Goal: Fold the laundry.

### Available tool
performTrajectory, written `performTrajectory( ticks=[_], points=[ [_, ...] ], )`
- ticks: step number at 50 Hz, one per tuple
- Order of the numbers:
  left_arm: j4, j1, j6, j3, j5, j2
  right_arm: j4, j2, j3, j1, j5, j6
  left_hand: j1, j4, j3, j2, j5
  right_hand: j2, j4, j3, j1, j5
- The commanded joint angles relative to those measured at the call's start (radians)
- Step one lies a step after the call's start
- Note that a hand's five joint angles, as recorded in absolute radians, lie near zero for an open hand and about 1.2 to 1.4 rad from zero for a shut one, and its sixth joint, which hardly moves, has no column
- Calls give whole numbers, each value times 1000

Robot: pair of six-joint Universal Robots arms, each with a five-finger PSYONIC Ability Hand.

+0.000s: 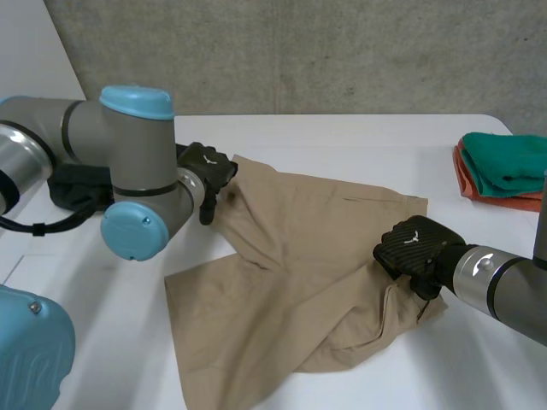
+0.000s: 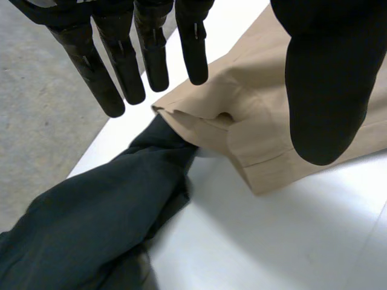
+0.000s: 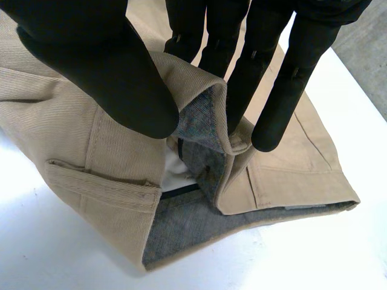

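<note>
Tan shorts (image 1: 299,256) lie spread and rumpled across the middle of the white table (image 1: 359,137). My left hand (image 1: 205,166) hovers at the shorts' far left corner. In the left wrist view its fingers (image 2: 154,60) are straight and apart from the thumb, just above a leg hem of the shorts (image 2: 266,121), holding nothing. My right hand (image 1: 414,243) sits on the shorts' right edge. In the right wrist view the thumb (image 3: 103,66) and fingers pinch a raised fold of the waistband (image 3: 205,90), whose grey lining shows.
A dark garment (image 1: 77,188) lies bunched at the table's left, its end touching the tan hem (image 2: 91,229). A green cloth (image 1: 508,158) folded on an orange one (image 1: 470,184) sits at the far right edge. A concrete wall runs behind the table.
</note>
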Motion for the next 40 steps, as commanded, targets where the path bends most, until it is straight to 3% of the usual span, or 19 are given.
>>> performTrajectory(
  ticks=[1, 13, 15, 16, 17, 22, 27, 32, 34, 35, 36, 37, 40],
  points=[
    [3, -5, 42, 41, 37, -71, -7, 2, 0, -2, 0, -3, 157, 163, 156, 155, 160, 222, 199, 207, 266, 200],
    [-5, -11, 72, 133, 26, -156, -10, 8, -4, -14, -5, -3, 298, 304, 297, 296, 301, 222, 199, 207, 266, 200],
    [-6, -12, 77, 140, 24, -165, -11, 8, -4, -14, -5, -3, 459, 465, 458, 457, 462, 222, 199, 207, 266, 200],
    [-6, -14, 85, 144, 21, -168, -14, 8, -4, -16, -5, -3, 849, 856, 848, 847, 853, 222, 199, 207, 266, 200],
    [-6, -14, 88, 146, 18, -170, -16, 8, -3, -14, -5, -3, 949, 955, 948, 947, 952, 222, 199, 207, 266, 200],
    [-26, -20, 108, 135, -54, -156, -18, 14, -3, -13, -5, -3, 958, 965, 958, 957, 962, 222, 199, 207, 266, 200],
    [-161, -18, 141, 78, -231, -113, -18, 14, 0, -6, -5, -3, 958, 965, 958, 957, 962, 222, 199, 207, 266, 200],
    [-172, -17, 132, 38, -217, -55, -18, 11, 3, 10, -4, 3, 958, 965, 958, 957, 962, 222, 199, 207, 266, 200],
    [-160, -18, 122, 31, -190, -39, -18, 8, 5, 18, -2, 6, 764, 770, 763, 762, 767, 222, 199, 207, 266, 200],
    [-147, -20, 111, 26, -172, -24, -18, 6, 5, 24, -2, 14, 306, 312, 305, 304, 309, 222, 199, 207, 266, 200],
    [-143, -21, 105, 25, -167, -18, -19, 6, 5, 27, -2, 18, 115, 122, 115, 113, 119, 222, 199, 207, 266, 200],
    [-143, -21, 99, 23, -167, -13, -19, 5, 5, 30, -4, 26, 9, 15, 8, 7, 12, 222, 199, 207, 266, 200],
    [-146, -20, 74, 14, -175, 14, -24, 3, 5, 38, -4, 48, -10, -4, -11, -12, -7, 222, 199, 207, 266, 200]
  ],
)
